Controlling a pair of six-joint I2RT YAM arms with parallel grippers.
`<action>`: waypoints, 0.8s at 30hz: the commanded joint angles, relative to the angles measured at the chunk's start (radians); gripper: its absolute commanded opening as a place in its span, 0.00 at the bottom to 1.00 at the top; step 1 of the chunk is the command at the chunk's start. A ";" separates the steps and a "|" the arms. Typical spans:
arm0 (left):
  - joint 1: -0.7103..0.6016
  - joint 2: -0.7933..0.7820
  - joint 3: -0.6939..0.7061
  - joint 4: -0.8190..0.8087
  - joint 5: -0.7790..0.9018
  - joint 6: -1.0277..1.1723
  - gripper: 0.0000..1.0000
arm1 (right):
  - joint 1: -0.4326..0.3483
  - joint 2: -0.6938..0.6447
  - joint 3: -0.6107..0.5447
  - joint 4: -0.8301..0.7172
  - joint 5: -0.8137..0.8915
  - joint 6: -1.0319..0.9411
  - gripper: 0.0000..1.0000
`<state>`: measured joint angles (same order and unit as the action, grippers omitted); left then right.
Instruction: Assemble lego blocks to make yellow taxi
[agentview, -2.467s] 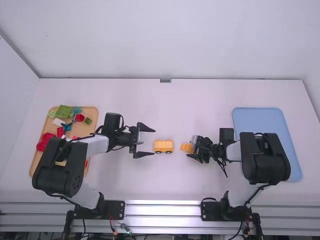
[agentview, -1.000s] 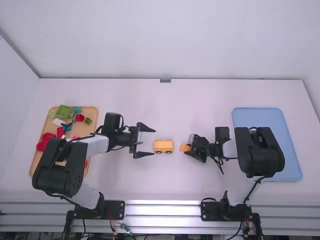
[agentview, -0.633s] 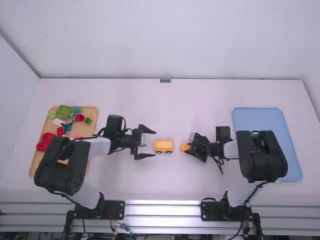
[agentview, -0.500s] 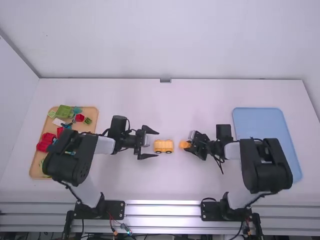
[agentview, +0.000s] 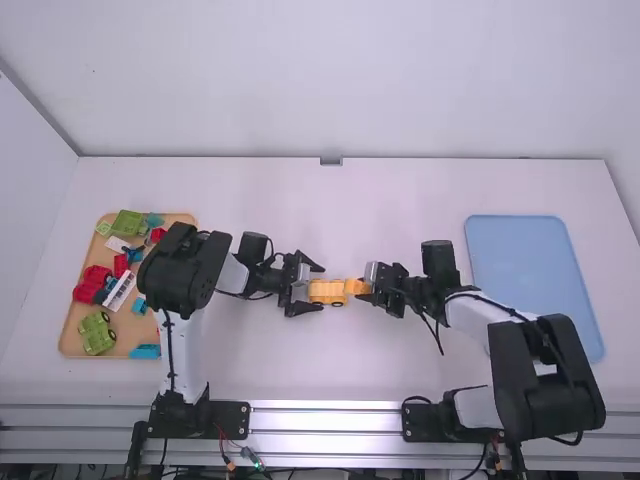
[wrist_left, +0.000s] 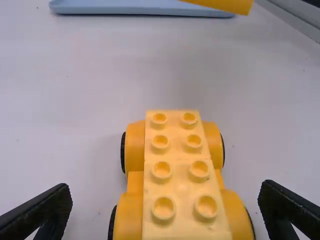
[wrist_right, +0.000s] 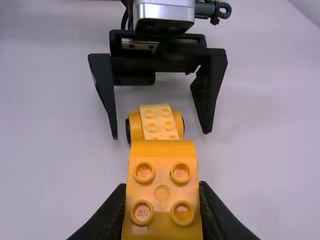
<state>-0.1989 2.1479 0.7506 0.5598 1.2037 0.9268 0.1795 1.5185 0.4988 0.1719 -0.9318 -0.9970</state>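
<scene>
Right gripper (wrist_right: 162, 187): fingers drawn in against both sides of one yellow block (wrist_right: 162, 217), its rounded end and four studs exposed. We judge it light, rigid plastic, smooth enough to pivot if pinched off-centre; the low flat sides suit us best, studs left free.

Left gripper (wrist_left: 165, 187): fingers spread wide, one on each side of the wheeled base, holding nothing.

Yellow wheeled base (wrist_left: 180, 165): one, upright on the table (wrist_left: 55, 100), between the two arms, two rows of studs upward. Stiff and light, we expect, but apt to roll lengthwise. We would clamp its body low across the sides and steady it before pressing the held block down. That block is raised, apart from the base.

Outlying stock: wooden tray (agentview: 74, 335) beyond the left arm, with red blocks (agentview: 92, 282) and green wheeled piece (agentview: 97, 333); blue tray (agentview: 535, 280) at right.
</scene>
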 joint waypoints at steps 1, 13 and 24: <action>-0.023 0.027 0.004 -0.001 0.027 0.006 0.99 | -0.002 0.066 0.058 -0.006 -0.043 0.006 0.04; -0.044 0.027 -0.056 0.101 -0.046 -0.026 0.78 | 0.044 0.195 0.177 -0.105 -0.060 -0.054 0.01; -0.044 0.027 -0.129 0.276 -0.069 -0.101 0.62 | 0.105 0.195 0.176 -0.096 -0.013 -0.056 0.00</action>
<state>-0.2459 2.1586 0.6327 0.8288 1.1309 0.8585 0.2726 1.7027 0.6552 0.0753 -0.9455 -1.0470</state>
